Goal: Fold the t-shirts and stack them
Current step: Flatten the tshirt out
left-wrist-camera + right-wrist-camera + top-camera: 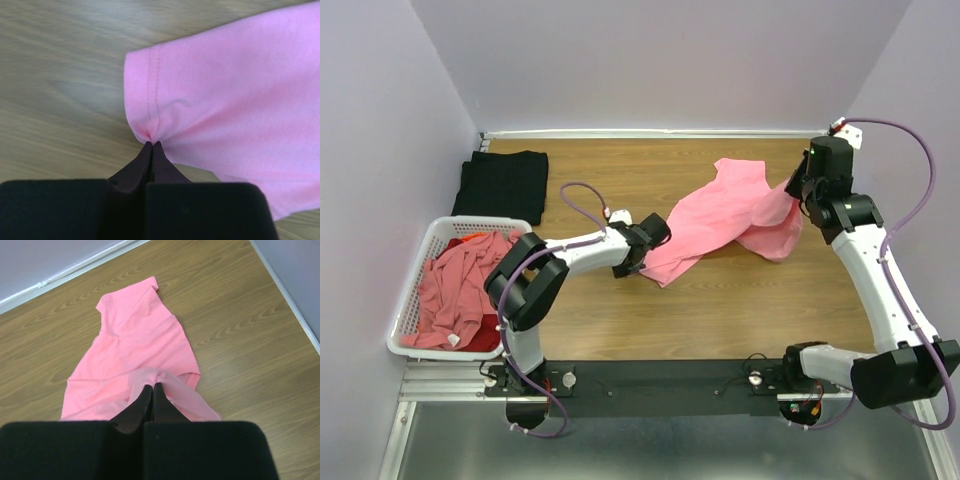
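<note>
Clamped shut, left gripper pins the near-left stitched corner of the pink t-shirt and right gripper, likewise shut, its far-right edge, apparently to spread it out in the air.

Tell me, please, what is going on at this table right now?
Both arms are holding one pink t-shirt. The left hand is pinched shut on a hemmed edge at its near end, and the right hand is pinched shut on cloth at its far end. A folded black t-shirt lies at the far left; more shirts wait in the white basket.
</note>
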You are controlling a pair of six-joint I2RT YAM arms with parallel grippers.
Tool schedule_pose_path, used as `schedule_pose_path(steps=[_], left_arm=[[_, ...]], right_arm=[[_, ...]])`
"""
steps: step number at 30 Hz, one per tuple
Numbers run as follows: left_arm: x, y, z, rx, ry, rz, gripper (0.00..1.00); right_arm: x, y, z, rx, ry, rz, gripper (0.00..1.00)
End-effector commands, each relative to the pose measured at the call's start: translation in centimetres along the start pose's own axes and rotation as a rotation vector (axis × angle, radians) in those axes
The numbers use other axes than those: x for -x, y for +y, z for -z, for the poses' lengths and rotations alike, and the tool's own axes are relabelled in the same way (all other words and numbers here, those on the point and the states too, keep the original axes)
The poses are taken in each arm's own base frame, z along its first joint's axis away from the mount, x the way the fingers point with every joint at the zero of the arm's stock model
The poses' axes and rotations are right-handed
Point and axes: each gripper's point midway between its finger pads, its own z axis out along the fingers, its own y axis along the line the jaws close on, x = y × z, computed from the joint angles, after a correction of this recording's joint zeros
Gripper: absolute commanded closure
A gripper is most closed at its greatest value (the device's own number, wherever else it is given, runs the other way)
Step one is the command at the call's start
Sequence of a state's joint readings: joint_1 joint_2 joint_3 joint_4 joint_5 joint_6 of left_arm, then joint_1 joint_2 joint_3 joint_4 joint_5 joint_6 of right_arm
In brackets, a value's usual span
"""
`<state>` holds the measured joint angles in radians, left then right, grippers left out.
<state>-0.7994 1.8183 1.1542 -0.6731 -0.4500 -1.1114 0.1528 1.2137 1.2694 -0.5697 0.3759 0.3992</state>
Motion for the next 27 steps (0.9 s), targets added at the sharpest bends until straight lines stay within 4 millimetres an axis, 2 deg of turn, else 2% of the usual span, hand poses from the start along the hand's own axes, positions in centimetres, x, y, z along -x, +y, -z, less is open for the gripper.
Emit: schedule_pose_path(steps=[1, 4, 6, 7, 8, 9, 10, 11, 12, 13, 14, 15, 17, 18, 19, 21, 22, 23, 24, 25, 26, 27], left_arm=[[3.6, 5.5, 1.8, 0.199, -0.091, 0.018, 1.00], [9.9, 8.1, 5.3, 0.246, -0.235, 0.079, 1.00], [13.8, 8.6, 7.6, 0.239, -0.318, 0.122, 1.00], [16.1, 10.0, 8.4, 0.265, -0.358, 0.159, 1.00], [18.7, 9.9, 10.4, 0.234, -0.405, 0.165, 1.00], [20.5, 10.3, 11.5, 0.227, -0.440, 0.181, 1.00], [22.4, 11.4, 12.5, 0.237, -0.481, 0.202, 1.00], [24.0, 11.8, 13.5, 0.231, -0.511, 0.218, 1.00], [26.7, 11.6, 15.9, 0.194, -0.570, 0.217, 1.00], [28.4, 12.1, 17.1, 0.183, -0.601, 0.229, 1.00], [31.0, 12.0, 20.1, 0.146, -0.674, 0.223, 1.00], [32.3, 12.1, 21.7, 0.134, -0.716, 0.223, 1.00], [34.3, 12.6, 25.1, 0.117, -0.806, 0.237, 1.00], [35.9, 12.8, 28.0, 0.073, -0.880, 0.279, 1.00], [36.4, 13.3, 29.5, 0.075, -0.914, 0.250, 1.00], [37.3, 14.3, 33.7, 0.008, -1.013, 0.297, 1.00], [37.4, 14.9, 35.1, 0.002, -1.045, 0.280, 1.00], [37.4, 16.2, 38.5, -0.063, -1.125, 0.327, 1.00], [37.0, 16.4, 38.7, -0.073, -1.139, 0.309, 1.00], [36.7, 16.7, 39.9, -0.105, -1.170, 0.285, 1.00], [35.8, 18.4, 42.5, -0.144, -1.225, 0.308, 1.00], [35.5, 18.6, 42.7, -0.162, -1.251, 0.306, 1.00]], right_arm=[[0.6, 0.6, 0.3, -0.005, -0.039, 0.009, 0.99], [0.3, 0.9, 0.1, -0.020, -0.037, 0.014, 0.99], [0.1, 0.8, -0.5, -0.042, -0.030, 0.021, 0.99], [1.1, 0.8, -0.6, -0.060, -0.054, 0.019, 0.99], [1.5, 0.7, -0.9, -0.074, -0.060, 0.039, 0.99], [1.9, 0.8, -1.4, -0.091, -0.064, 0.051, 0.99], [2.8, 0.4, -1.7, -0.130, -0.085, 0.057, 0.99], [5.1, 0.8, -1.1, -0.136, -0.135, 0.043, 0.99], [6.3, 0.7, -1.0, -0.152, -0.160, 0.054, 0.99], [7.1, 0.5, -1.3, -0.191, -0.179, 0.065, 0.99], [9.9, 0.9, -0.3, -0.186, -0.235, 0.059, 0.99], [11.1, 0.9, 0.1, -0.198, -0.262, 0.055, 0.99], [13.4, 1.2, 1.0, -0.199, -0.316, 0.046, 0.99], [15.5, 1.4, 2.3, -0.184, -0.363, 0.039, 0.99], [16.3, 1.7, 2.8, -0.164, -0.380, 0.040, 0.99], [18.2, 1.9, 4.9, -0.123, -0.430, 0.050, 0.99], [19.3, 2.4, 6.2, -0.080, -0.463, 0.047, 0.99], [19.9, 2.5, 7.2, -0.057, -0.483, 0.054, 0.99], [21.3, 2.0, 9.7, -0.034, -0.543, 0.055, 0.99], [21.6, 2.0, 10.7, -0.005, -0.565, 0.068, 0.99], [22.0, 1.9, 11.7, 0.010, -0.588, 0.079, 0.99], [23.2, 1.0, 14.7, 0.025, -0.656, 0.095, 0.99]])
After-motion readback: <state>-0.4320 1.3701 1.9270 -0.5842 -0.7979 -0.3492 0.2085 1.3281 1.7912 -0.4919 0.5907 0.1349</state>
